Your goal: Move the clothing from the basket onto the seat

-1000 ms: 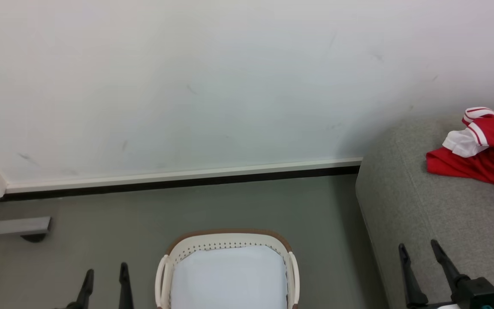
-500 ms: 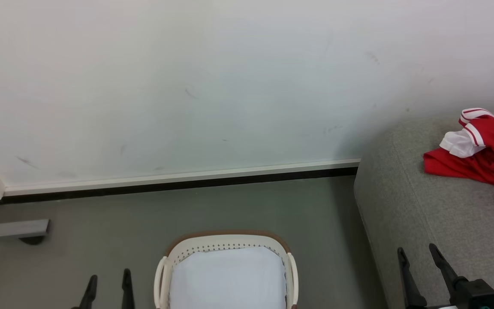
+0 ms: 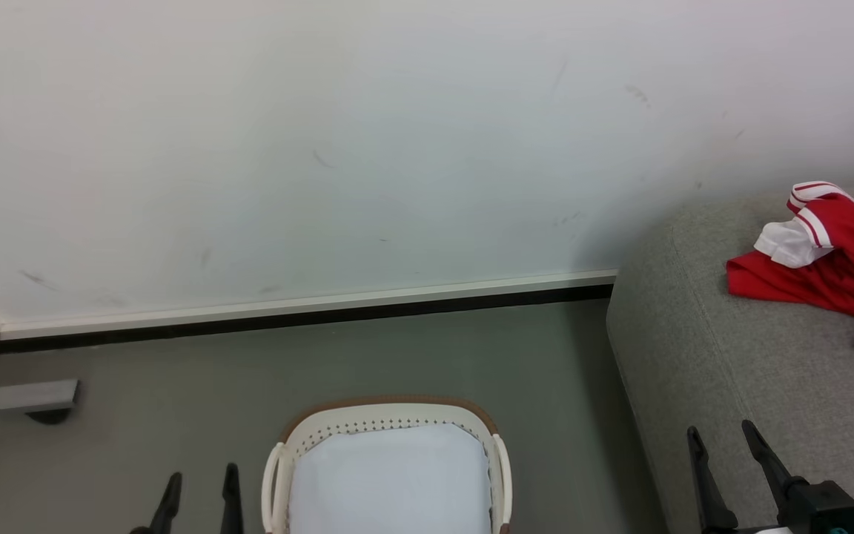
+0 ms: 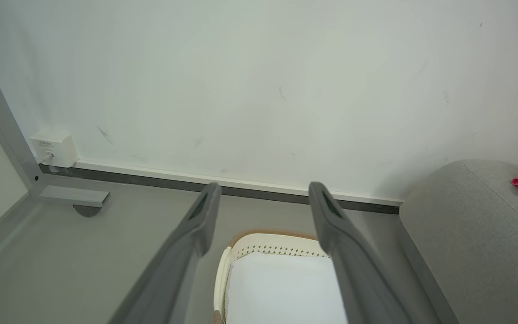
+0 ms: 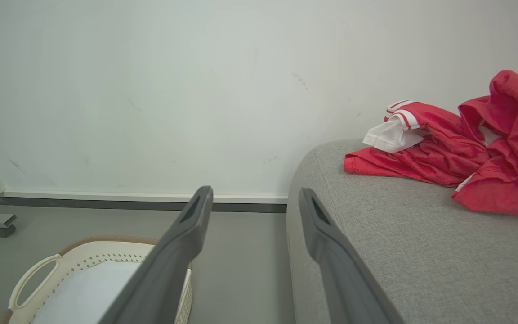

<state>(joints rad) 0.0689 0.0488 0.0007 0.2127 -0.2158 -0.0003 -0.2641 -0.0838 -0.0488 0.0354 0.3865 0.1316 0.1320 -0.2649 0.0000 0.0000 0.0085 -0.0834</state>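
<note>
Lying heaped on the seat (image 3: pixel 731 386), the clothing (image 3: pixel 827 259) is judged delivered, the basket (image 3: pixel 386 411) bottom is seen uncovered, the left gripper (image 3: pixel 202 475) and right gripper (image 3: pixel 720 429) are held spread and empty, and only retreat seems called for.

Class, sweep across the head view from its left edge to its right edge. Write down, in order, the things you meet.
grey metal foot → left gripper → basket → seat → clothing, lying on the seat
</note>
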